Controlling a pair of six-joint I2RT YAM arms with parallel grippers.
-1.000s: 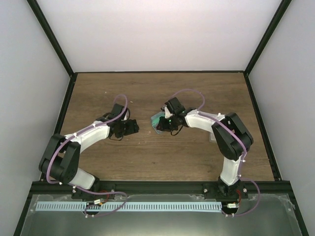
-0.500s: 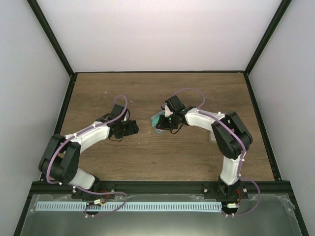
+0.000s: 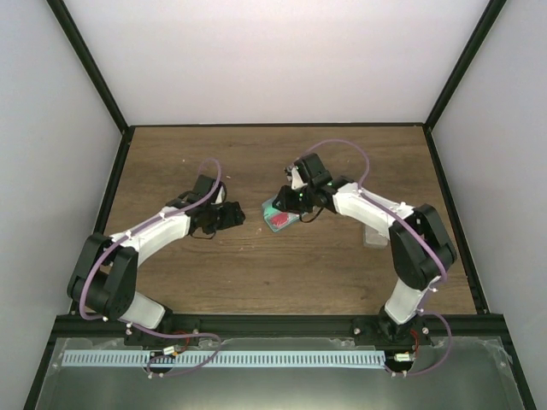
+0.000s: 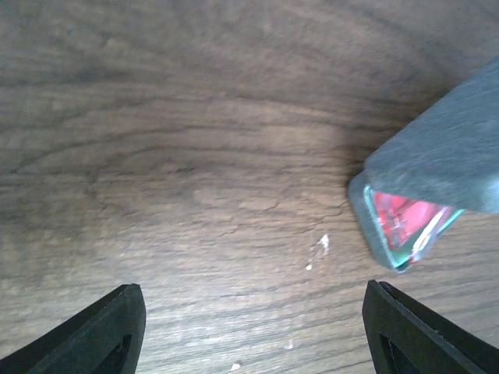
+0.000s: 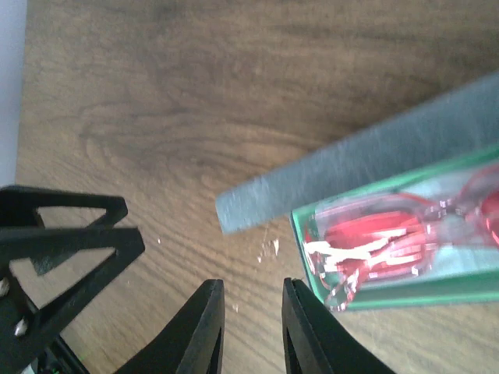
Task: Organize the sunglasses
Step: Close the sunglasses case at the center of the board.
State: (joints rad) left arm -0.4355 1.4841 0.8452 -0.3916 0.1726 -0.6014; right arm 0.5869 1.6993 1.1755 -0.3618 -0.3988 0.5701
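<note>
The red-orange thin-framed sunglasses (image 5: 374, 238) are seen lying inside the open green-lined grey oblong case (image 5: 343, 175), set mid-way across the brown wooden table (image 3: 342, 273). The right gripper (image 5: 251, 285) is poised just beside the case's end, narrowly parted, nothing gripped. The left gripper (image 4: 251, 288) is spread wide, empty, nearby.

The left gripper (image 4: 257, 335) shows two black fingertips (image 4: 101, 331) set wide apart low over the wooden table (image 4: 195, 156), with bare wood between them. Past one fingertip lies a blue-grey case (image 4: 437, 156), its lid slanted up over a green-rimmed base, and the red-orange sunglasses (image 4: 401, 222) show in the gap. Pale specks (image 4: 318, 248) dot the wood just beside the case.
</note>
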